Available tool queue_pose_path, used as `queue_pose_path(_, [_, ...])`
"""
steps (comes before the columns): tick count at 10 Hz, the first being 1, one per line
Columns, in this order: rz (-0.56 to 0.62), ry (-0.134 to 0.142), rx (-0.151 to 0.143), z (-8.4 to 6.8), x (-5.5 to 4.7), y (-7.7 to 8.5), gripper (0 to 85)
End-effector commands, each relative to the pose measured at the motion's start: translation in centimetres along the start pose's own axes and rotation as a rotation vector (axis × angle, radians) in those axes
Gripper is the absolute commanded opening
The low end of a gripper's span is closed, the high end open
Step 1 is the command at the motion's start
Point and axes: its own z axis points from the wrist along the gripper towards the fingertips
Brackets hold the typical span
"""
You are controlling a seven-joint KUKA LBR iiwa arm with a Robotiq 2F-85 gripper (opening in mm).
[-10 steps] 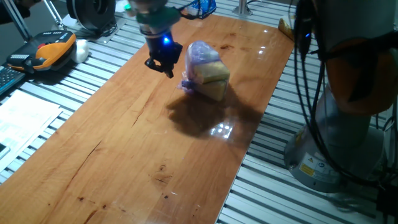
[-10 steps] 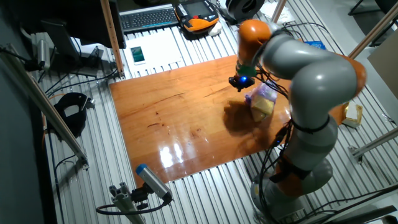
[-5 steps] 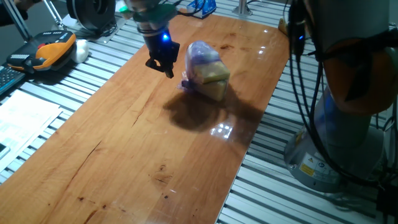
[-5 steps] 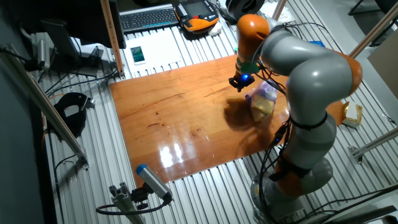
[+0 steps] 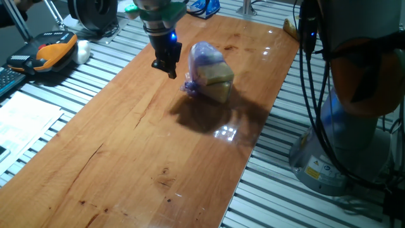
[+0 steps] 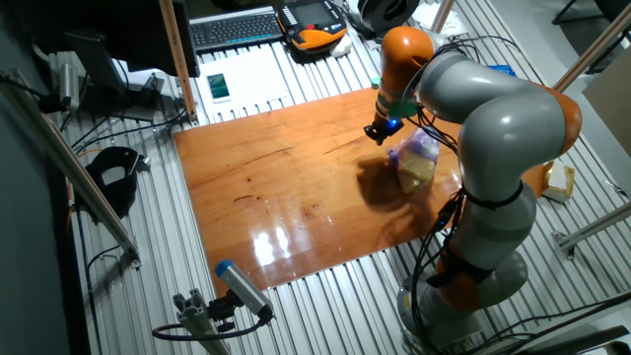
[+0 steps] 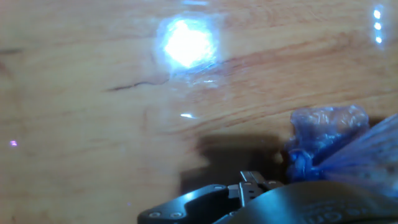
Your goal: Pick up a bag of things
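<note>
i'm reading the job as barely under way. the tabletop [image 5: 126, 158] is carrying the only thing i care about, and nothing is lifted yet. my arm [image 6: 493, 128] is reaching over from the far edge and bending down toward the middle of the wood. the bag of things [image 5: 207, 71] is sitting flat on the tabletop, its lilac plastic bunched at the near end and the tan block showing through the side; in the hand view its crinkled knot [image 7: 326, 140] is lying at the right edge, off to one side of where i'm pointing. the claw [image 5: 166, 65] is hanging just beside the bag, on its left in the first fixed view, apparently not touching it. it is holding nothing, and the fingers are closed. what i'm judging as left: line up over the bag, come down, close, lift.
</note>
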Motion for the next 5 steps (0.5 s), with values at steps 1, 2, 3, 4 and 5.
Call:
queue_pose_path(1, [-0.451, -0.014, 0.034, -0.03, -0.01, -0.08, 0.0])
queue_pose_path(2, [-0.451, -0.018, 0.037, -0.03, -0.02, -0.22, 0.0])
queue_pose_path(3, [-0.451, -0.022, 0.041, -0.01, -0.04, -0.23, 0.0])
queue_pose_path(4, [-0.451, -0.023, 0.039, 0.03, -0.03, -0.25, 0.0])
queue_pose_path(5, [-0.451, -0.024, 0.04, 0.07, -0.02, -0.32, 0.0])
